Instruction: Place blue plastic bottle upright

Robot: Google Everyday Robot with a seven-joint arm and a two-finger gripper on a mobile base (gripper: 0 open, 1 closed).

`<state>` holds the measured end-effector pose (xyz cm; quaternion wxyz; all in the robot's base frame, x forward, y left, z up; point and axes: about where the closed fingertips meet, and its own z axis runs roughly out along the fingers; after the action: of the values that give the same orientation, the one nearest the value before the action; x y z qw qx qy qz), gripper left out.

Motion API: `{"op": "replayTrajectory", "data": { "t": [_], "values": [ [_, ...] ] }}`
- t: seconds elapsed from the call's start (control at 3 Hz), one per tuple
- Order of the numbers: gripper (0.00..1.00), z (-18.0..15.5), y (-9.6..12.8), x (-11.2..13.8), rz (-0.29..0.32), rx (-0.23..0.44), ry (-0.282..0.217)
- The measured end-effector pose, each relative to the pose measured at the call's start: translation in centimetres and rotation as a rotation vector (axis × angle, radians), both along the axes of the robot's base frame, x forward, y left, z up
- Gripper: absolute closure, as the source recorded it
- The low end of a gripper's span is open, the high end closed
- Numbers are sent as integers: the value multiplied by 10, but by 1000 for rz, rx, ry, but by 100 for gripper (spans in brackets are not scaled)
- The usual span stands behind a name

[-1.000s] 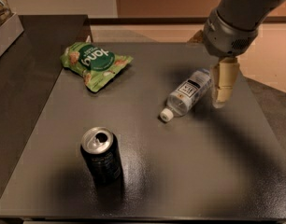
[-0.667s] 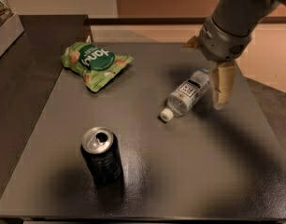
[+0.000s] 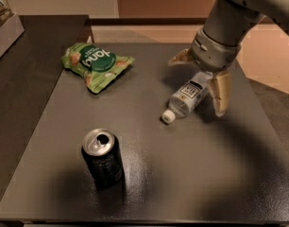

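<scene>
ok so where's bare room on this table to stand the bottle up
Widest bare patch: front right of the table, right of the black can and in front of the lying bottle. Another lies between the green snack bag and the can. Crowded at back right, where the open hand is over the bottle.

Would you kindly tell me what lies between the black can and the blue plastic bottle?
Only bare table, in the camera view, separates black can from blue plastic bottle; the open pincer hovers at its base.

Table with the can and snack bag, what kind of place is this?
Probably an office break room: a dark table holds a green snack bag, a black can and a lying bottle. The pincer is open over the bottle.
</scene>
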<state>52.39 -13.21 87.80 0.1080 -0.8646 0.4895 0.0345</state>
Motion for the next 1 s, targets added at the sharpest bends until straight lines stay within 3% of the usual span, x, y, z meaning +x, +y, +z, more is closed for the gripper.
{"op": "replayTrajectory", "data": {
  "t": [0.33, 1.0],
  "values": [
    [0, -13, 7, -7, 82, -12, 45],
    [0, -30, 14, -17, 137, -62, 90]
  ]
}}
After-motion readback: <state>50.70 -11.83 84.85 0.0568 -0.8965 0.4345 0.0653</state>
